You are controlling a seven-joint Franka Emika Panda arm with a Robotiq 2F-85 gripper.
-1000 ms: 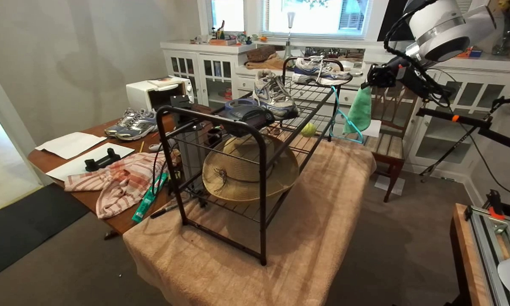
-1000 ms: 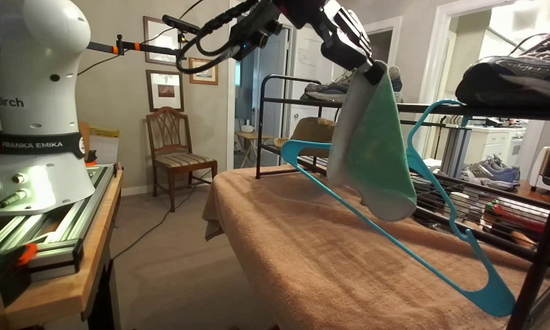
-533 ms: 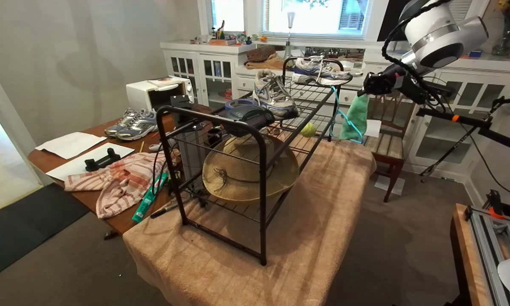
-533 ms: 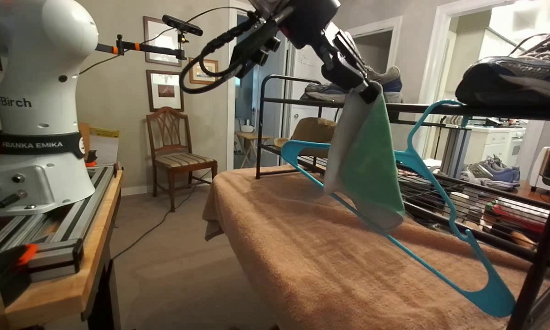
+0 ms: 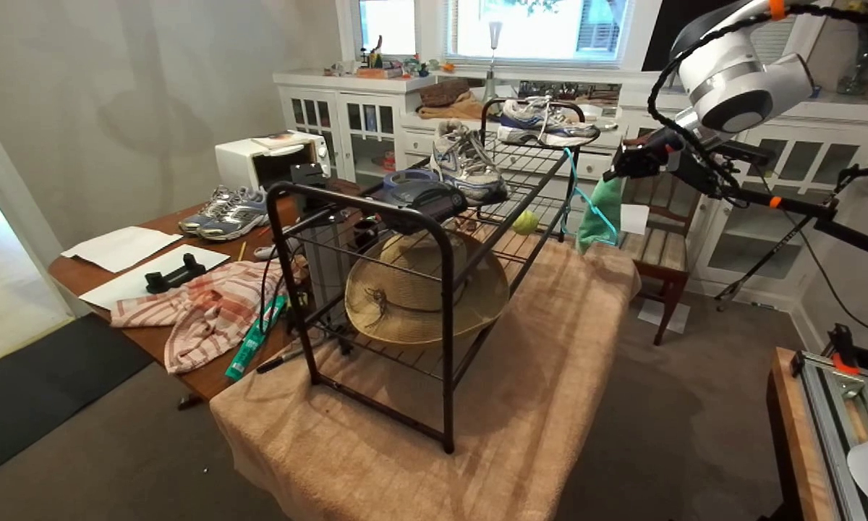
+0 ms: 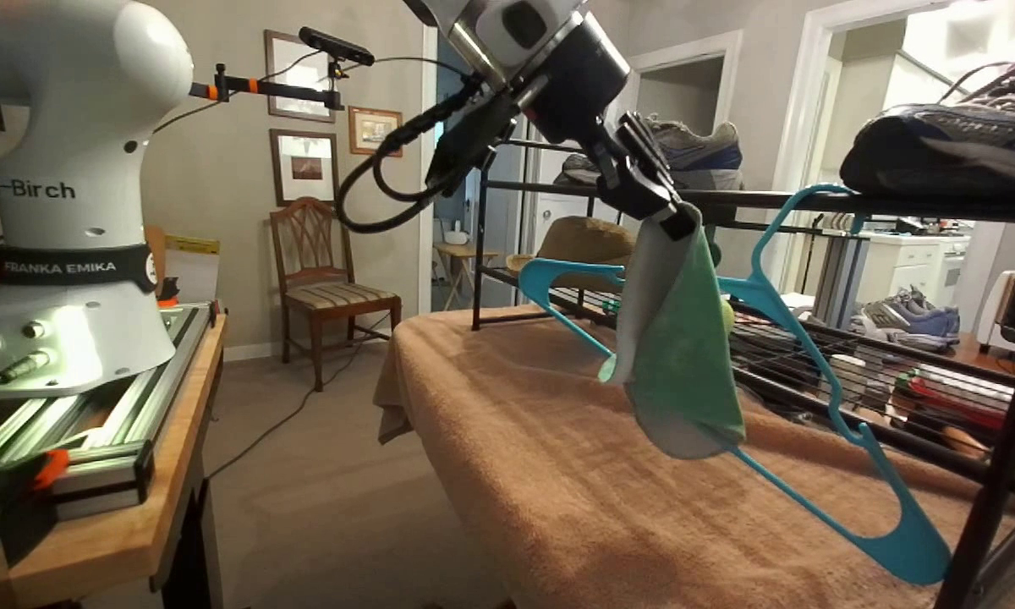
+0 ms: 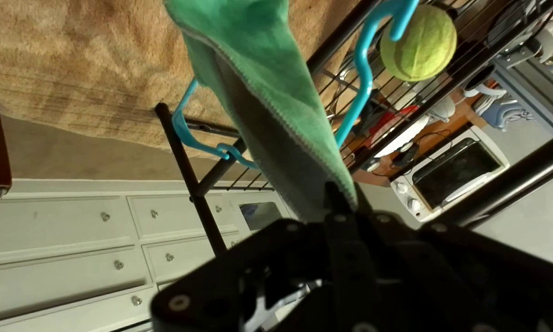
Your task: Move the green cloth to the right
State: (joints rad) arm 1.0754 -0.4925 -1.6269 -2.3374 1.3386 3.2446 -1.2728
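Nearest in the wrist view, along its bottom edge, the dark gripper (image 7: 343, 200) has its fingers pinched on one end of the green cloth (image 7: 276, 92), which stretches from them up to the top edge, just left of centre. In both exterior views the cloth hangs from the fingers, right of centre, with the tan towel (image 6: 550, 491) beneath (whether the two touch, I can't tell). Next comes the turquoise hanger (image 6: 774, 303), hooked over a rail of the dark rack (image 5: 446, 340); in an exterior view the cloth covers part of the hanger's middle, and contact between those two can't be made out either. Just past it, in the upper right of the wrist view, sits a tennis ball (image 7: 424, 50), partly covered by the hanger's end. On the rack's top level, in the upper middle of an exterior view, rest two running shoes (image 5: 466, 163); a straw hat (image 5: 405, 289) lies on the level below, at the centre of the frame. Farther off, a white toaster oven (image 7: 456, 175) shows at the right of the wrist view, and a wooden chair (image 6: 338, 294) with a striped seat stands left of centre in an exterior view. Farthest back in the wrist view, white drawers (image 7: 64, 281) with round knobs fill its lower left.
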